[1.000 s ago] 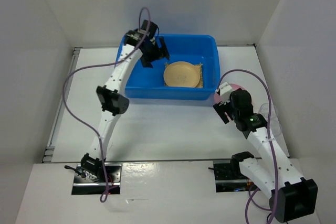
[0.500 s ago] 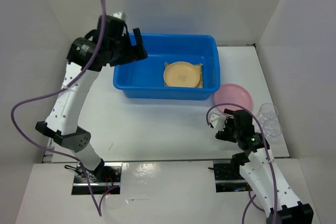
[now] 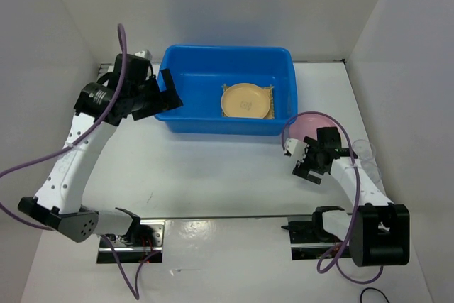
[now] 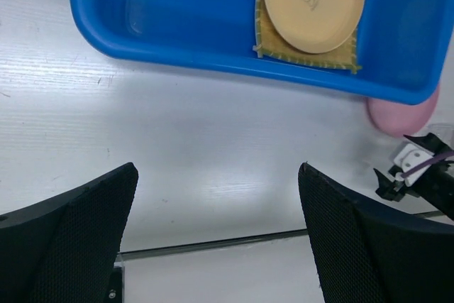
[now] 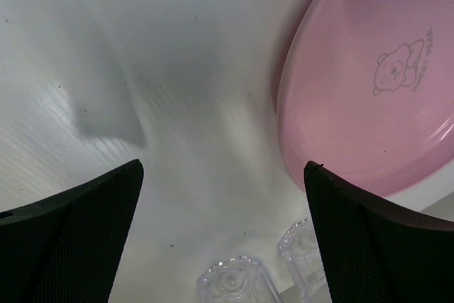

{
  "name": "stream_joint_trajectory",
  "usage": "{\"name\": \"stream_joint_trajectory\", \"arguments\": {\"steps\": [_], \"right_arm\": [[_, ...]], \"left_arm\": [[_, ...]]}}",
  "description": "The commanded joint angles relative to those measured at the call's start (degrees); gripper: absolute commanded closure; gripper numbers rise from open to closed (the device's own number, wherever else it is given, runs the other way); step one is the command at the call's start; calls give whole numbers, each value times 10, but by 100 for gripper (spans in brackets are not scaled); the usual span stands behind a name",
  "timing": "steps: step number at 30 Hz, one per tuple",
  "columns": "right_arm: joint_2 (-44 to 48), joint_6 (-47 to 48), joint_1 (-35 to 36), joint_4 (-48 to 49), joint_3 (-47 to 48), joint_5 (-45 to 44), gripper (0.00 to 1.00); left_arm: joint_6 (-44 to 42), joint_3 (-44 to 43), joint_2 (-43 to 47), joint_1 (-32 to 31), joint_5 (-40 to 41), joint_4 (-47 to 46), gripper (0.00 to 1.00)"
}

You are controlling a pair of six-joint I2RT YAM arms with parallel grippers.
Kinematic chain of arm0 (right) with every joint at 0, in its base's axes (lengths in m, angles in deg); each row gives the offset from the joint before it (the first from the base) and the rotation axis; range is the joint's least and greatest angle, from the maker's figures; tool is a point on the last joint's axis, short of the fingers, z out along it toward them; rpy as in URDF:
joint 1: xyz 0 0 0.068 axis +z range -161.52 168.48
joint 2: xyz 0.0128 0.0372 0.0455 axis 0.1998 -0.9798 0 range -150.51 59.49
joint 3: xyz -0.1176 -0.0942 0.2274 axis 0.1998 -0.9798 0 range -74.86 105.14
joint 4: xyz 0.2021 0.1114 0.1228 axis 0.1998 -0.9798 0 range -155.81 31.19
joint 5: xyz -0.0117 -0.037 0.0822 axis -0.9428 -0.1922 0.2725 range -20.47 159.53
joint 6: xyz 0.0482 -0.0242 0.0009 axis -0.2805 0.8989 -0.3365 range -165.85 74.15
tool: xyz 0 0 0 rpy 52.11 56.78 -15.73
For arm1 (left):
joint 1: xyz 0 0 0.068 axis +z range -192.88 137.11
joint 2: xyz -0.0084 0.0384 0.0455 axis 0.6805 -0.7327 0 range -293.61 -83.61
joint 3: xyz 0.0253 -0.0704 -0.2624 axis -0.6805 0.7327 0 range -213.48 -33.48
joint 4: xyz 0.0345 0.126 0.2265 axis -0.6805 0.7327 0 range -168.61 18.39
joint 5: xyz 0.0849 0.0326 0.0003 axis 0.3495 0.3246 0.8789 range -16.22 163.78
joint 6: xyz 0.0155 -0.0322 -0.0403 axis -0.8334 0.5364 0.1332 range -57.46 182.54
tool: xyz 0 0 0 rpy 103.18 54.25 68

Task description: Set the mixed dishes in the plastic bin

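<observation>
Lying in blue bin (image 3: 202, 83), tan plate (image 3: 246, 101) on mat (image 4: 340, 58), left fingers (image 4: 78, 246), right fingers (image 5: 71, 232) spread

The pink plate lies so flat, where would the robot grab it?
Probably the rim of the pink plate, on the side facing the right pincer. It lies flat and looks wider than the open pincer, so only its thin edge offers a hold.

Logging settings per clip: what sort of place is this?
Likely a lab test booth, not a kitchen: plain white walls enclose a white table, with the left arm and right arm bolted at its near edge.
</observation>
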Motion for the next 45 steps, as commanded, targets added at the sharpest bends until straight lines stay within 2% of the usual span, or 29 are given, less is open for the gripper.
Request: {"name": "stream_joint_trajectory", "arguments": {"steps": [1, 7, 14, 18, 19, 21, 22, 27, 28, 30, 31, 34, 38, 41, 45], "right_arm": [[-31, 20, -5, 49, 25, 26, 2], [-116, 31, -26, 51, 62, 37, 0], [-171, 42, -36, 56, 89, 31, 0], [-210, 48, -36, 33, 128, 26, 16], [-223, 48, -36, 24, 137, 21, 24], [-270, 42, -36, -10, 169, 21, 33], [-286, 35, -36, -22, 177, 16, 41], [-316, 27, -36, -41, 185, 4, 53], [-308, 32, -30, -41, 185, 4, 64], [-302, 32, -25, -48, 178, 4, 78], [-297, 32, -25, -55, 178, 4, 88], [-270, 11, -25, -81, 186, 18, 94], [-193, -17, -25, -121, 218, 57, 95], [-132, -54, -25, -121, 240, 69, 100], [-103, -86, -25, -121, 287, 91, 100]], "left_arm": [[11, 10, 13, 6, -16, -15, 0], [11, 21, 25, 13, -32, -4, 0], [16, 57, 37, 13, -45, -3, 0], [27, 86, 47, 13, -58, -17, 0], [27, 86, 47, 13, -63, -24, 0], [33, 100, 47, 13, -69, -30, 0], [33, 107, 47, 13, -75, -30, 0], [33, 113, 47, 18, -81, -30, 0], [33, 113, 47, 18, -81, -30, 0], [28, 119, 47, 23, -87, -36, 0], [28, 125, 47, 23, -87, -36, 0], [28, 130, 47, 28, -93, -41, 0], [23, 130, 47, 34, -98, -53, 0], [23, 143, 53, 40, -105, -60, 0], [18, 157, 53, 45, -118, -77, 0]]}}
